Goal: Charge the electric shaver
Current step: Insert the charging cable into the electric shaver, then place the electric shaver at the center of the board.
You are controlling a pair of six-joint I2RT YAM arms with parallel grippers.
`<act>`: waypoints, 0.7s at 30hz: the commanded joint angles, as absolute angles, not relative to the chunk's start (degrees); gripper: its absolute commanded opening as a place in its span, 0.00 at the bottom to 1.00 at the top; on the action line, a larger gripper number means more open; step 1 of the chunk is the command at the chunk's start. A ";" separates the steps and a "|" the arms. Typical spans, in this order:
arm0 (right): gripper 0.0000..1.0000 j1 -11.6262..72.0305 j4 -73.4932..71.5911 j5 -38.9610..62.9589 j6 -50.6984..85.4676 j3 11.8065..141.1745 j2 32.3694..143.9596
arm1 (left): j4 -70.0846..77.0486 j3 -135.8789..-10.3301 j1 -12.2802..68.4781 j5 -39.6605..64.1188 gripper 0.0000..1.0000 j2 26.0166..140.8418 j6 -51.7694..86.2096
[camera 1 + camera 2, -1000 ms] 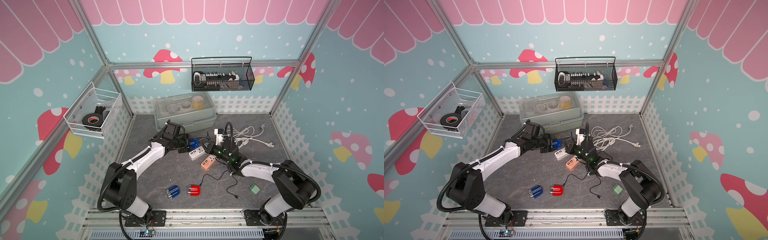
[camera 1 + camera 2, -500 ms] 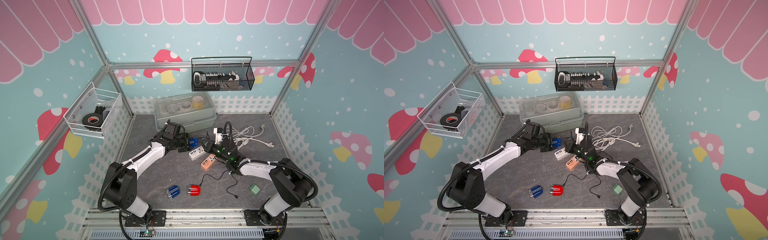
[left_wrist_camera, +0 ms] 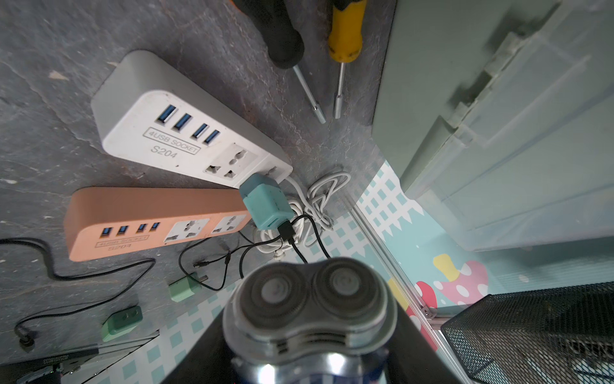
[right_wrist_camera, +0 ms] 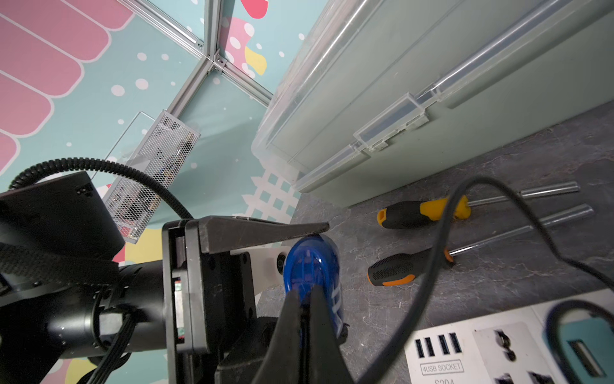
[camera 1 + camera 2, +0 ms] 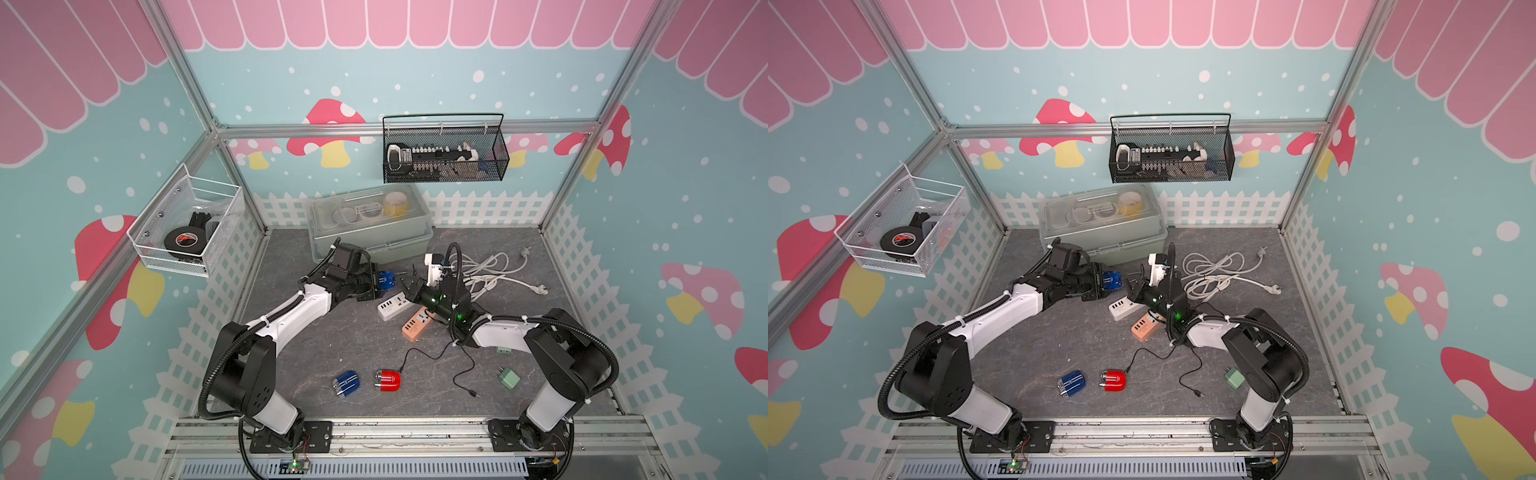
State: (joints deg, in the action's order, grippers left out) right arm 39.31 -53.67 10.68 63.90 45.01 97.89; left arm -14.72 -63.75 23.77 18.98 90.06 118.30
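Note:
My left gripper (image 5: pixel 380 283) is shut on a blue electric shaver (image 5: pixel 387 279), holding it well above the floor in front of the plastic box. In the left wrist view the shaver (image 3: pixel 309 299) fills the space between the dark fingers, its two round heads facing the camera. My right gripper (image 4: pixel 304 314) is shut at the shaver's (image 4: pixel 312 266) rear end, pinching the end of a black cable (image 4: pixel 442 239). That cable runs to a teal adapter (image 3: pixel 265 206) plugged into the white power strip (image 5: pixel 392 305).
An orange power strip (image 5: pixel 417 326) lies beside the white one. Two screwdrivers (image 4: pixel 418 212) lie against the plastic box (image 5: pixel 370 224). A blue shaver (image 5: pixel 346 384), a red shaver (image 5: pixel 387 380) and a green adapter (image 5: pixel 509 379) sit near the front. A white cord (image 5: pixel 486 270) is coiled at the back right.

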 commanded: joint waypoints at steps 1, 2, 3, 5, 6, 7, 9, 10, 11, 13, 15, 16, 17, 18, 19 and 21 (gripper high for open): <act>0.00 41.92 -50.25 16.39 65.02 46.44 101.16 | -4.80 -65.11 27.95 28.69 0.00 87.61 131.96; 0.00 41.88 -49.62 16.15 65.15 46.29 100.74 | -5.36 -64.70 27.88 28.21 0.00 87.09 131.84; 0.00 41.87 -49.08 15.74 65.29 46.09 100.17 | -6.34 -64.37 27.71 27.64 0.00 86.56 131.44; 0.23 41.75 -44.79 14.28 65.17 45.62 97.19 | -9.60 -63.43 26.87 26.28 0.00 84.88 129.82; 0.30 41.67 -42.07 14.07 64.86 45.85 95.66 | -10.54 -62.63 26.43 25.02 0.00 83.98 129.50; 0.35 41.44 -38.20 14.15 64.34 46.56 93.77 | -11.70 -61.77 25.92 23.10 0.00 82.91 129.15; 0.45 40.82 -29.14 14.58 62.71 48.38 89.82 | -13.71 -61.01 24.58 20.60 0.00 81.75 127.68; 0.49 40.49 -26.45 14.75 62.37 48.84 88.36 | -13.71 -60.79 24.04 19.70 0.00 81.65 127.25; 0.55 39.67 -22.16 15.05 62.14 49.25 86.10 | -13.75 -60.73 23.80 18.78 0.00 81.78 126.71; 0.63 37.93 -14.42 17.30 62.31 50.73 83.43 | -13.02 -60.71 22.23 17.61 0.00 82.49 126.24; 0.67 36.27 -7.31 20.69 61.92 52.40 81.42 | -11.81 -61.04 21.64 17.05 0.00 83.58 125.77; 0.69 35.66 -5.06 21.68 61.79 52.85 80.56 | -11.00 -61.15 21.47 17.05 0.00 84.14 125.76; 0.71 35.14 -2.67 22.54 61.47 53.33 79.30 | -10.73 -61.29 21.33 17.09 0.00 84.65 125.58; 0.72 34.64 -0.43 23.28 61.01 53.85 78.18 | -10.97 -61.50 21.06 16.95 0.00 84.97 125.14; 0.73 34.19 1.47 23.74 60.54 54.40 77.09 | -11.58 -61.52 20.81 16.96 0.00 84.99 124.54; 0.74 33.42 5.67 23.78 58.93 55.79 74.80 | -13.54 -61.24 20.10 16.61 0.00 84.52 122.75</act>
